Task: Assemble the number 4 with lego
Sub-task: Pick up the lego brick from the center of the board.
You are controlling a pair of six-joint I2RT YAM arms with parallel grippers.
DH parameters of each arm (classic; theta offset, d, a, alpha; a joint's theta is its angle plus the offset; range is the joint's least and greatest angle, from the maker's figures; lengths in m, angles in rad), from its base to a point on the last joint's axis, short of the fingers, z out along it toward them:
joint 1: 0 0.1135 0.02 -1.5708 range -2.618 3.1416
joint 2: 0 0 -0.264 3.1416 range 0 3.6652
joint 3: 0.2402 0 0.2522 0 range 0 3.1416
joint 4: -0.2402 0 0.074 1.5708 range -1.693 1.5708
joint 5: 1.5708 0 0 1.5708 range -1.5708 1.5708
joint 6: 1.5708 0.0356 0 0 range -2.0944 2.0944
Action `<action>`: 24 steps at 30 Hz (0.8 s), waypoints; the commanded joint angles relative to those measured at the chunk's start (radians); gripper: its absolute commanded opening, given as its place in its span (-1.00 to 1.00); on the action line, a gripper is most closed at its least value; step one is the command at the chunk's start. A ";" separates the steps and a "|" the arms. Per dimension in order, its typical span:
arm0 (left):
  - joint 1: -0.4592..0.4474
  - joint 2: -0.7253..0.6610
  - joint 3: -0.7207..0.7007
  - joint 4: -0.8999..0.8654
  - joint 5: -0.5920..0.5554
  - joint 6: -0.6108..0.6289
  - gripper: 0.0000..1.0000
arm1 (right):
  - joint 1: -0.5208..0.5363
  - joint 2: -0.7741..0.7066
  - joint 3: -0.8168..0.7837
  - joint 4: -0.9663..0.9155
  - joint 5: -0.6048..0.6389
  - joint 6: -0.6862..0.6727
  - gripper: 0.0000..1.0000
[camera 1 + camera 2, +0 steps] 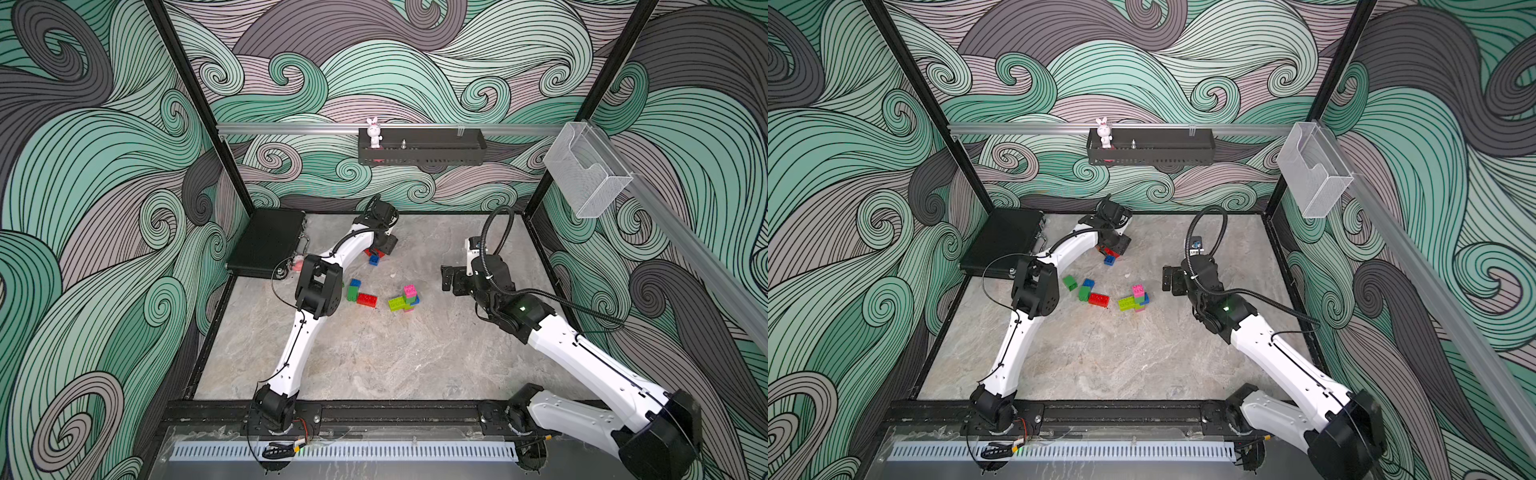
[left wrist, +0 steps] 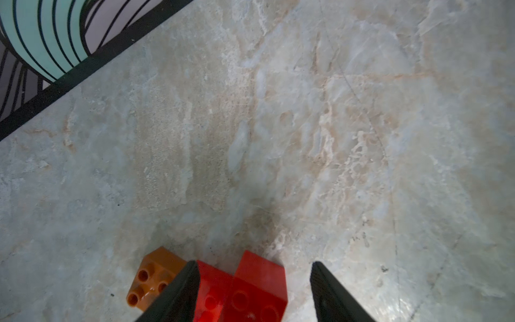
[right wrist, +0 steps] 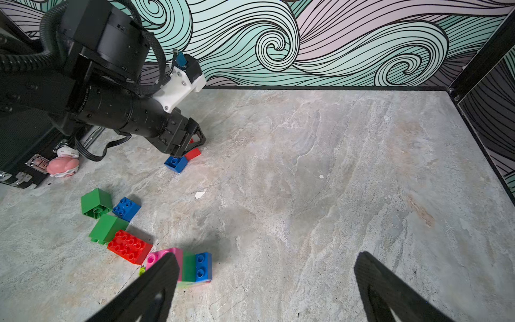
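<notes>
Lego (image 1: pixel 1099 299) lies scattered over the far half of the marble table (image 1: pixel 374 361). Leftmost is a loose group: a dark green brick (image 1: pixel 1070 282), a blue brick (image 1: pixel 354 284), a second green brick (image 1: pixel 352 294) and a red eight-stud brick (image 1: pixel 367 299), studs up, its long axis running roughly left to right.

Further back, the left gripper (image 2: pixel 255 267) is down over a small pile of an orange brick (image 2: pixel 150 278), two red bricks (image 2: pixel 250 295) and a small blue brick (image 1: pixel 374 260). Its jaws stand apart astride one red brick. One finger is against the brick's side and the other is clear of it, so nothing is clamped.

The step looks like picking this red brick. The next move calls for a square pinch on its flat sides, then a lift that leaves the other red brick just beside it undisturbed. Its studs face the wrist camera; its long axis is cut off from view.

Right of centre sits a joined cluster (image 1: pixel 405 298) of pink, green, blue and lime, the lime jutting left. Beyond it hangs the right gripper (image 3: pixel 266 258), jaws wide apart and empty.
</notes>
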 commanded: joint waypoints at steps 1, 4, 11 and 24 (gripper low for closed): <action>0.011 0.019 0.036 -0.057 0.022 0.017 0.31 | -0.004 0.007 0.012 0.003 0.028 -0.013 0.99; 0.013 0.019 0.024 -0.062 0.037 0.003 0.25 | -0.005 0.008 0.014 0.002 0.026 -0.013 0.98; 0.020 0.018 -0.005 -0.063 0.077 -0.008 0.02 | -0.005 0.003 0.015 -0.002 0.026 -0.012 0.99; 0.020 -0.001 -0.081 -0.035 0.095 -0.008 -0.08 | -0.005 0.003 0.014 -0.001 0.021 -0.006 0.98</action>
